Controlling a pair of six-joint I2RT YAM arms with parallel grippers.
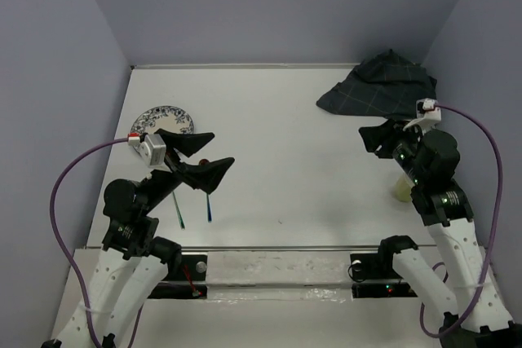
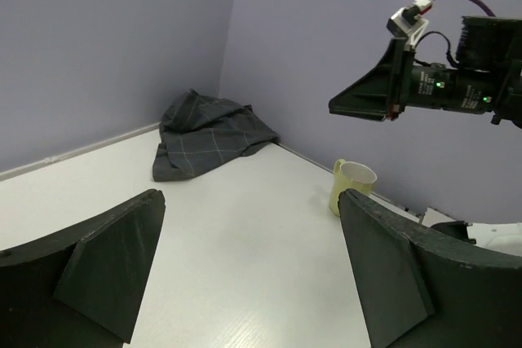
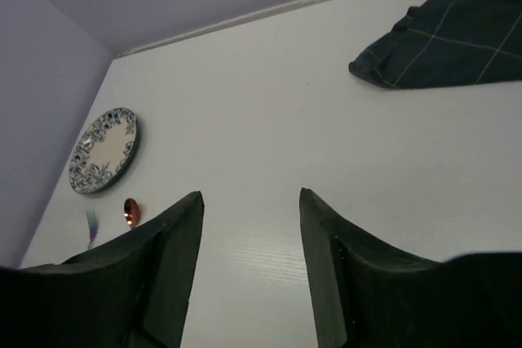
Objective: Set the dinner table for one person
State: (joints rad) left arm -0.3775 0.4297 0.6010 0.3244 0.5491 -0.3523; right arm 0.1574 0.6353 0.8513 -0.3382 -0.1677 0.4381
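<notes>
The dinner table [image 1: 285, 136] is a white tabletop with a metal rail [image 1: 277, 248] along its near edge. A blue patterned plate [image 1: 167, 120] lies at the far left and also shows in the right wrist view [image 3: 103, 151]. My left gripper [image 1: 222, 147] hovers open and empty beside the plate, above cutlery with blue and green handles [image 1: 210, 205]. A copper spoon bowl [image 3: 130, 210] shows in the right wrist view. My right gripper [image 1: 367, 138] is open and empty, held above the table at the right. A yellow mug [image 2: 352, 185] stands under the right arm.
A crumpled dark plaid placemat [image 1: 379, 87] lies in the far right corner; it also shows in the left wrist view [image 2: 204, 140] and the right wrist view [image 3: 457, 38]. Purple walls close in the table on three sides. The mug [image 1: 404, 189] is partly hidden by the right arm.
</notes>
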